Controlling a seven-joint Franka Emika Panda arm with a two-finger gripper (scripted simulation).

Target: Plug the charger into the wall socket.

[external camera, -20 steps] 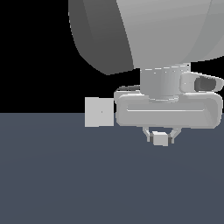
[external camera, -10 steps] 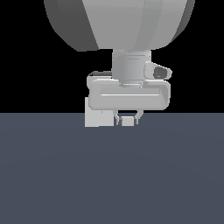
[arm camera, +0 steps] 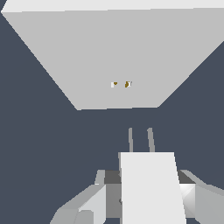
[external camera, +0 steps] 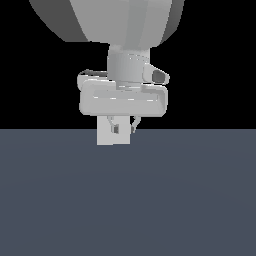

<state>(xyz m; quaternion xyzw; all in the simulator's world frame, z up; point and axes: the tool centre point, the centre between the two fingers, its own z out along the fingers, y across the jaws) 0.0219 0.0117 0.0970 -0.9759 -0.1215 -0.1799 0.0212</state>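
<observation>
Charger: the small white block [arm camera: 152, 186] sits between the jaws [arm camera: 144, 192]. Two thin prongs stick out of its front end.

Wall socket: the big flat grey plate [arm camera: 87, 52] stands right ahead of the charger. In the exterior view the plate [external camera: 104, 137] peeks out just behind the jaws [external camera: 123, 129].

Which way: the socket lies straight in front of the prongs. The charger's long side points at the plate.

Holes: two tiny brown marks [arm camera: 121, 84] sit near the middle of the plate. The prongs seem to aim a little to one side of them, but it is hard to be sure.

Gap: the prong tips are near the plate but not touching it yet.

Jaws: closed in tight on the charger, one finger [arm camera: 94, 199] on each side of it.

Bench: the dark flat bench [external camera: 128, 200] lies below, and the charger hangs above it.

Next move, I think: a small shift sideways to line up, then a slow push straight in.

Risk: if the prongs miss the holes, they will bump the plate.
</observation>
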